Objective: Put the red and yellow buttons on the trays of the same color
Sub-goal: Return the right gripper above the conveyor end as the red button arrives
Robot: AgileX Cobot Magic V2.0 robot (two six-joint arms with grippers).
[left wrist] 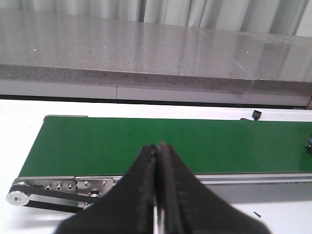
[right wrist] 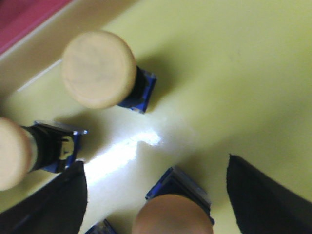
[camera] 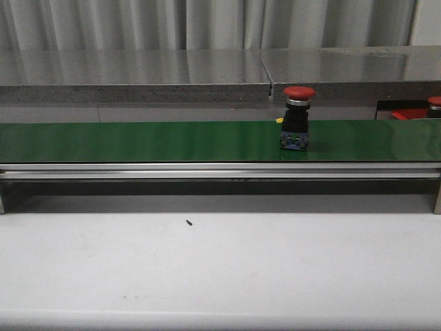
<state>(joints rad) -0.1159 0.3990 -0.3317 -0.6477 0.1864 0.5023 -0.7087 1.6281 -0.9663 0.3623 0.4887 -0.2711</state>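
A red button [camera: 299, 117] with a black and blue base stands upright on the green belt [camera: 138, 141], right of centre. Another red button [camera: 435, 103] sits on the red tray [camera: 410, 112] at the far right edge. My left gripper [left wrist: 158, 146] is shut and empty, over the belt's [left wrist: 146, 144] near edge. My right gripper [right wrist: 156, 163] is open over the yellow tray [right wrist: 234, 73]. A yellow button [right wrist: 173, 214] stands between its fingers [right wrist: 263, 195], clear of both. Three more buttons [right wrist: 99, 68] [right wrist: 12, 153] stand on the same tray. Neither gripper shows in the front view.
The belt's aluminium rail [camera: 220, 171] runs along its near side, with the roller end [left wrist: 17, 196] in the left wrist view. A grey stone ledge [camera: 138, 76] lies behind the belt. A small black speck [camera: 188, 222] lies on the white table [camera: 220, 269]. A red tray corner [right wrist: 24, 14] borders the yellow tray.
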